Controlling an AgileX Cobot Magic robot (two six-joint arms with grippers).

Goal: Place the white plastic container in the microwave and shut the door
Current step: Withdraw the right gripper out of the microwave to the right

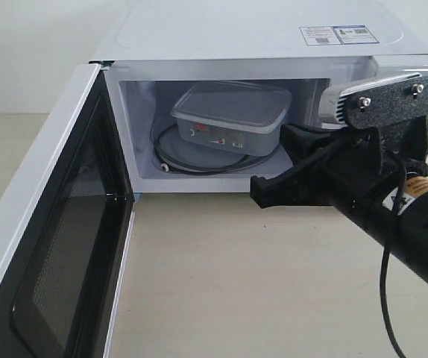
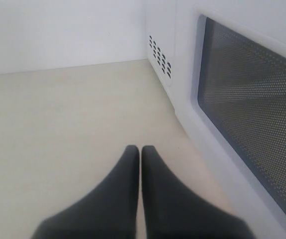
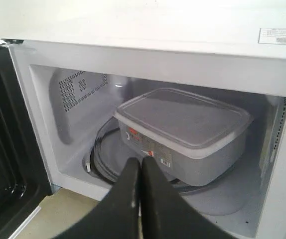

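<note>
My right end effector (image 1: 263, 192) has its two black fingers pressed together with nothing between them. It hangs just outside the mouth of the microwave (image 1: 259, 33), tips pointing into the cavity. In the right wrist view (image 3: 140, 161) the joined tips line up with the near edge of the white plastic container (image 3: 183, 127) but are apart from it.

In the exterior view the container (image 1: 233, 112) lies at about 10 o'clock from those tips. It sits inside the cavity on the glass turntable (image 1: 192, 160), lid on. The red-and-white label (image 1: 215, 136) on its side faces the opening. It is turned slightly askew to the cavity walls, and one corner reaches out over the turntable's dark rim.

From the container, the door (image 1: 50, 246) is at about 8 o'clock, swung wide open, its dark window and black inner frame facing the cavity. Two stickers (image 1: 338, 34) sit on top of the microwave at about 1 o'clock from the container.

My left end effector (image 2: 140, 148) is also closed, fingers together and empty. It hangs low over the pale counter (image 2: 58, 114), close beside the door's outer face (image 2: 252, 94). I cannot tell whether it touches the door.
</note>
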